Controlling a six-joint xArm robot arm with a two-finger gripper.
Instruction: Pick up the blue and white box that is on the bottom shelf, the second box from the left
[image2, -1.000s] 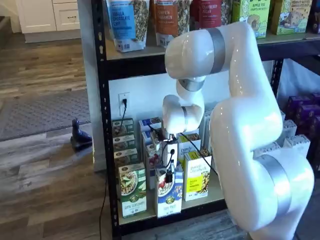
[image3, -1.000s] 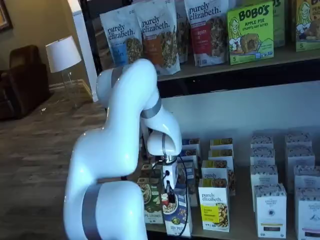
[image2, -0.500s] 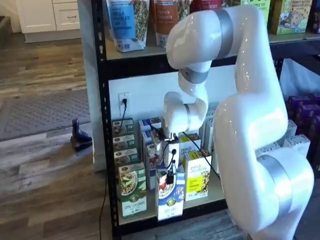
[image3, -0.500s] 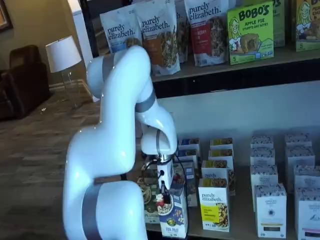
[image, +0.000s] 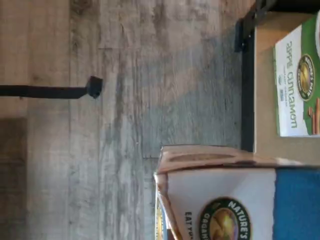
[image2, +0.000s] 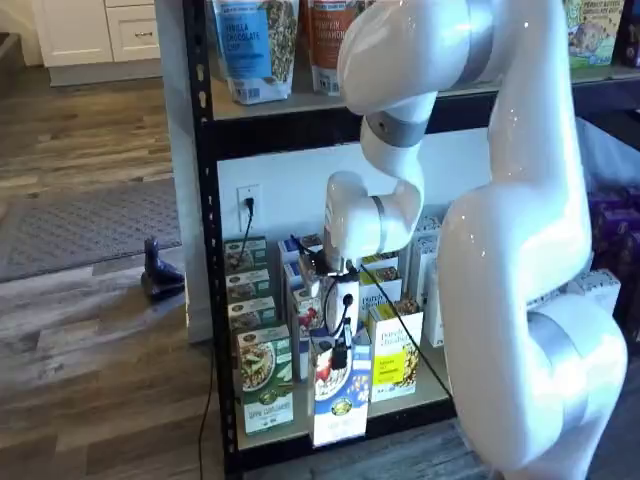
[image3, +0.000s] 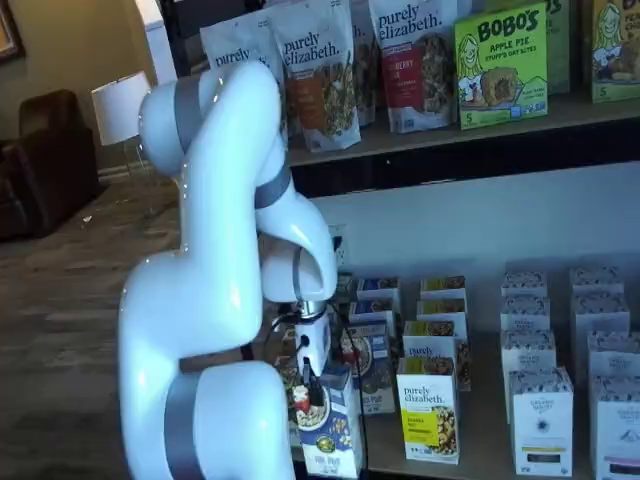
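Observation:
The blue and white box (image2: 339, 398) stands upright in my gripper (image2: 340, 356), whose black fingers are shut on its top. The box is out past the front beam of the bottom shelf (image2: 432, 384), in front of its row. In both shelf views it hangs at the shelf's front edge; the other shows the box (image3: 326, 428) under the gripper (image3: 310, 391). In the wrist view the box (image: 220, 200) shows its white face, round logo and blue part, over the wood floor, beside the shelf board (image: 263, 95).
A green-and-white carton (image2: 264, 381) stands left of the box, a yellow carton (image2: 394, 357) right of it. More cartons stand behind. White boxes (image3: 541, 418) fill the shelf's right side. Granola bags (image3: 320, 70) sit on the upper shelf. The white arm (image2: 500, 250) blocks much of the rack.
The gripper has drawn the blue and white box forward and outward from its row, past the shelf's front edge. The arm's upper links have swung upward.

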